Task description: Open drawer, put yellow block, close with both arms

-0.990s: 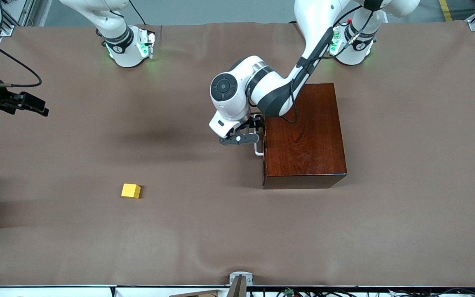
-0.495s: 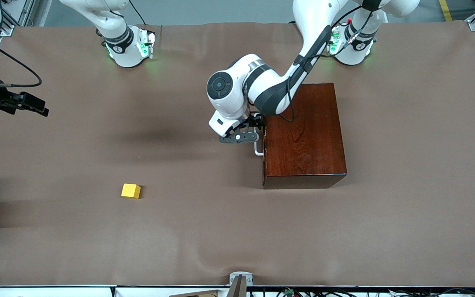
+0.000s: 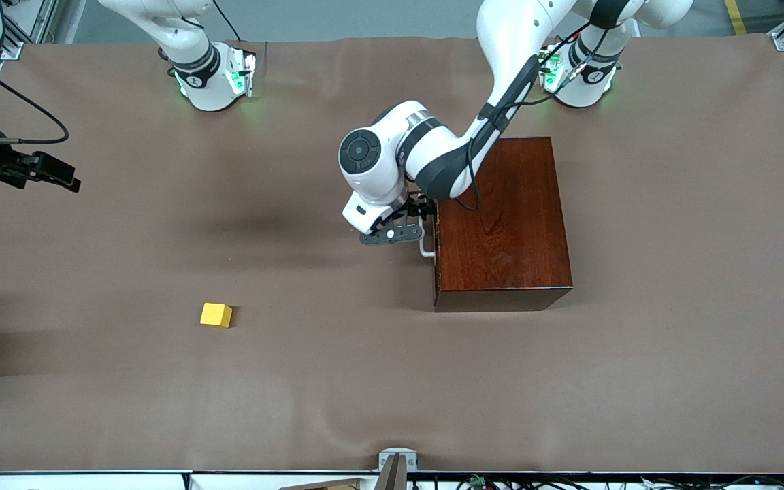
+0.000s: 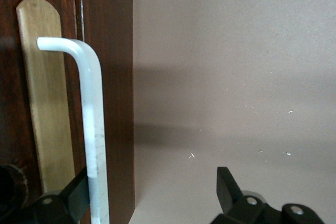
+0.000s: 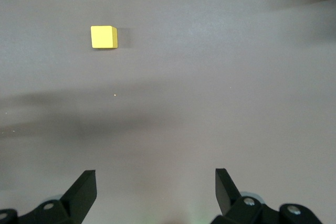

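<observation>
The dark reddish-brown box (image 3: 501, 218) stands toward the left arm's end of the table, its drawer pushed in. The white bar handle (image 3: 425, 246) (image 4: 93, 124) sticks out from the pale strip of the drawer front (image 4: 46, 103). My left gripper (image 3: 425, 216) (image 4: 152, 182) is open at the handle. The bar runs just inside one fingertip (image 4: 79, 182), and the other fingertip stands apart over bare cloth. The yellow block (image 3: 216, 314) (image 5: 104, 36) lies alone on the cloth, nearer to the front camera. My right gripper (image 5: 155, 182) hangs open and holds nothing, high over bare cloth, well apart from the block.
Brown cloth (image 3: 365, 381) covers the whole table. A black device with a cable (image 3: 31, 170) hangs over the table's edge at the right arm's end. A small metal bracket (image 3: 397, 459) sits on the edge nearest the front camera.
The left arm's wrist has shifted slightly at the handle. The drawer stays shut, and the block and the right gripper have not moved.
</observation>
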